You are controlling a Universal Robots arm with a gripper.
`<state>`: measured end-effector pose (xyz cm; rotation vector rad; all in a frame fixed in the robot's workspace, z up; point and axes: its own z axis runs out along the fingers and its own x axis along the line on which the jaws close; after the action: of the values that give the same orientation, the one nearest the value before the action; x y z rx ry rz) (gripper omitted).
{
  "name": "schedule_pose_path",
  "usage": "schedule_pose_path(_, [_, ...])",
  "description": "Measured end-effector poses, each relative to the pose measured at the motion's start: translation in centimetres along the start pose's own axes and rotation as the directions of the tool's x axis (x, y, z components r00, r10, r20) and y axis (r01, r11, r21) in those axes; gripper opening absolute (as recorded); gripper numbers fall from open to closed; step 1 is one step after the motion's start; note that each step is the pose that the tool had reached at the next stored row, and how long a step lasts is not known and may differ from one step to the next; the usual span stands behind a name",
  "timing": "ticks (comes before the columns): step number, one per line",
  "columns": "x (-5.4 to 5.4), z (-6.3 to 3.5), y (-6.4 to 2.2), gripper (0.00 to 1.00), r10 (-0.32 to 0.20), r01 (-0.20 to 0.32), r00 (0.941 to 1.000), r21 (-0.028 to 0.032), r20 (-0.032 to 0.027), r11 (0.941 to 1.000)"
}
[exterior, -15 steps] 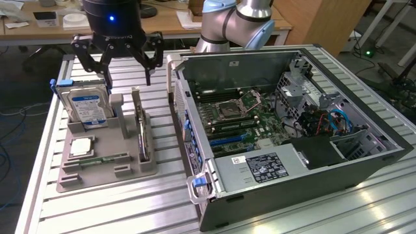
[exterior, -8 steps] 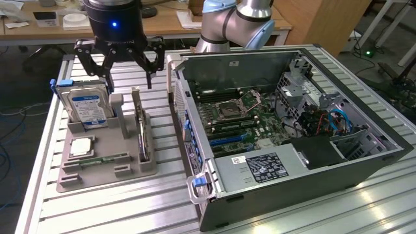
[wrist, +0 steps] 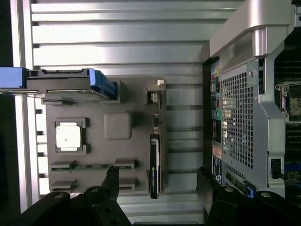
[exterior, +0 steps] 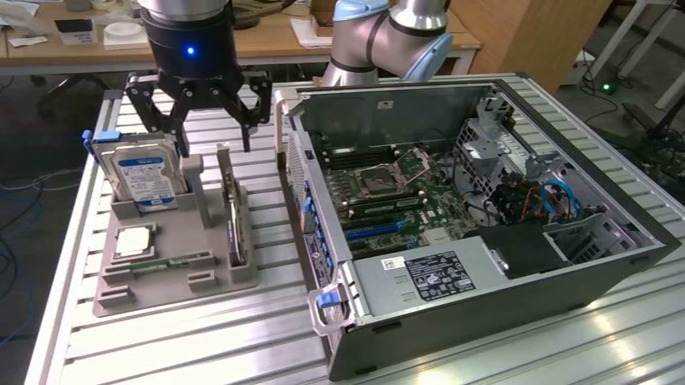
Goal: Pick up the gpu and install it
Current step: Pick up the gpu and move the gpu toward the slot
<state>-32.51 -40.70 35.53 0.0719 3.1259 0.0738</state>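
The gpu [exterior: 230, 210] stands on edge in a slot of the grey holder tray [exterior: 172, 265], a thin dark card with a silvery bracket at its far end. In the wrist view the gpu [wrist: 155, 155] appears edge-on as a narrow dark strip. My gripper [exterior: 212, 143] hangs open above the tray's back part, its black fingers [exterior: 249, 120] spread wide and apart from the card. The wrist view has my gripper [wrist: 158, 181] with the card's end lying between the two fingertips [wrist: 112, 176]. The open computer case [exterior: 471, 216] lies beside the tray.
A silver hard drive with blue label [exterior: 144, 175] stands upright in the tray next to the gpu. A CPU chip [exterior: 133, 241] and a green memory stick [exterior: 172, 263] lie in the tray. All rests on a ribbed aluminium table [exterior: 214, 337]. Desks stand behind.
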Motion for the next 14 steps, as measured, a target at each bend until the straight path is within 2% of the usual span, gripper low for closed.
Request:
schedule_pose_path(11, [0.1, 1.11, -0.06, 0.76, 0.023, -0.023, 0.9997, 0.0004, 0.0004, 0.9997])
schedule_pose_path(14, [0.1, 1.48, -0.27, 0.76, 0.022, -0.022, 0.9997, 0.0006, -0.0031, 0.9997])
